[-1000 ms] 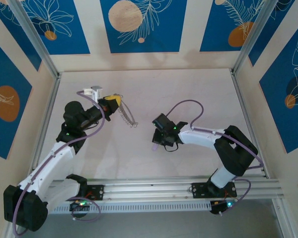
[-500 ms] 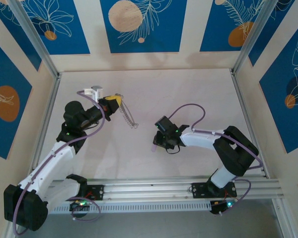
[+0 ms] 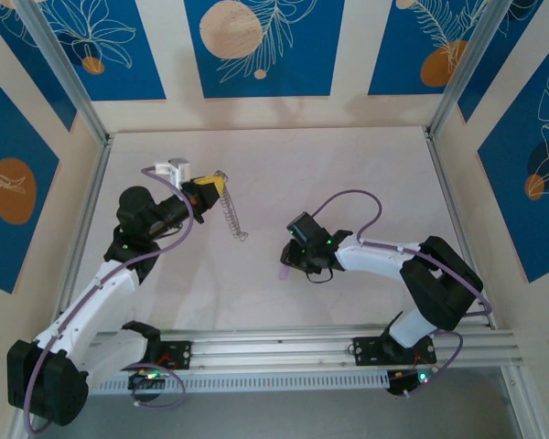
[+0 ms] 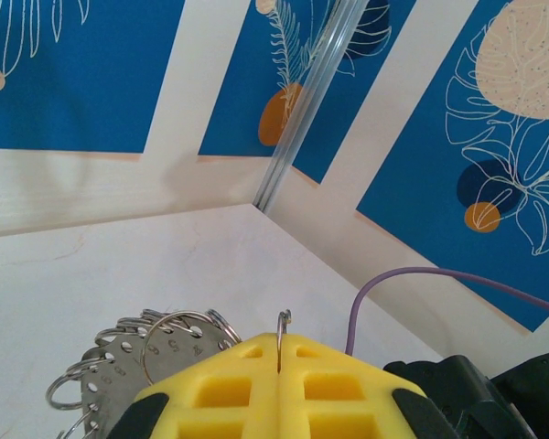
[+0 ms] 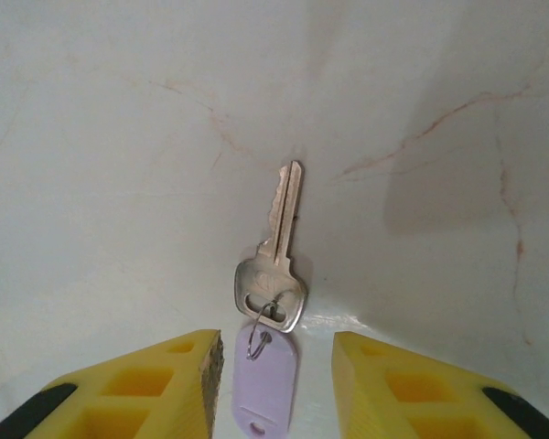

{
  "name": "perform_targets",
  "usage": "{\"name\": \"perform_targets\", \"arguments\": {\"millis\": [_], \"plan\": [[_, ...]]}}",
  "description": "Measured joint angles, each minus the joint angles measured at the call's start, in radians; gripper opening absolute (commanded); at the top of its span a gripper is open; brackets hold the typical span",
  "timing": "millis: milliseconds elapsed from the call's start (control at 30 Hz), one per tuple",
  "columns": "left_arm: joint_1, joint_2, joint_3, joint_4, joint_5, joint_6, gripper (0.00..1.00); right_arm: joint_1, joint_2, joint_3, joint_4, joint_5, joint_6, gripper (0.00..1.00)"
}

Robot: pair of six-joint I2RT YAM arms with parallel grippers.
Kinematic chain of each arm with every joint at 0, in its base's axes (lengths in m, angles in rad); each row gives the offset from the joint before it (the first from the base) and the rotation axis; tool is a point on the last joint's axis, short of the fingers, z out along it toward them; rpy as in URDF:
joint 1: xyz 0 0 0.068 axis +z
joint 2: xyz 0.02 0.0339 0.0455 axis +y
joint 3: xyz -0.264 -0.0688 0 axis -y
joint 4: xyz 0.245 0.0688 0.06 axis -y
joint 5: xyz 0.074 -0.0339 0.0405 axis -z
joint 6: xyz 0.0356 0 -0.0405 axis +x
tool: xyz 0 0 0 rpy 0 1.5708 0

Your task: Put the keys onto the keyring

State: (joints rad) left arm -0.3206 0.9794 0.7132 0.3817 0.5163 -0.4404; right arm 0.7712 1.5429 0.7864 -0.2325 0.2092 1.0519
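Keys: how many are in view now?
1. The key lies on the table just ahead of the open right hand, its lilac tag between the fingers. Others could hide behind the keyring in the left hand.

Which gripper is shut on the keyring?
The left gripper, clamped tight on the thin hoop of the keyring. The right gripper is open, astride the lilac tag on the key, gripping nothing.

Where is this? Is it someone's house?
Probably a robot test booth, not a house: a left arm and right arm bolted to a rail at a pale table, boxed in by blue leaf-print walls and metal posts.
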Motion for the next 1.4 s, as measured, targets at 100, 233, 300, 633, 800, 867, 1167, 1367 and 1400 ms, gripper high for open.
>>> {"name": "perform_targets", "arguments": {"millis": [100,233,300,633,800,867,1167,1367,1400], "plan": [[0.0,0.0,0.0,0.0,0.0,-0.005,0.0,0.002,0.008,0.026,-0.013,0.0,0.0,0.37],[0.0,0.0,0.0,0.0,0.002,-0.006,0.0,0.006,0.03,0.053,-0.023,0.0,0.003,0.35],[0.0,0.0,0.0,0.0,0.004,-0.006,0.0,0.009,0.043,0.063,-0.028,0.001,0.003,0.34],[0.0,0.0,0.0,0.003,0.007,-0.007,0.0,0.015,0.082,0.091,-0.075,0.004,0.003,0.26],[0.0,0.0,0.0,0.01,0.007,-0.007,0.0,0.019,0.085,0.092,-0.09,0.008,0.003,0.26],[0.0,0.0,0.0,0.016,0.007,-0.008,0.0,0.02,0.085,0.092,-0.095,0.009,0.003,0.26],[0.0,0.002,0.0,0.026,0.008,-0.018,0.0,0.022,0.093,0.098,-0.094,0.011,0.003,0.22],[0.0,0.006,0.0,0.029,0.008,-0.022,0.0,0.022,0.097,0.098,-0.094,0.011,0.003,0.21],[0.0,0.006,0.0,0.029,0.008,-0.022,0.0,0.022,0.097,0.098,-0.094,0.011,0.003,0.21]]}}
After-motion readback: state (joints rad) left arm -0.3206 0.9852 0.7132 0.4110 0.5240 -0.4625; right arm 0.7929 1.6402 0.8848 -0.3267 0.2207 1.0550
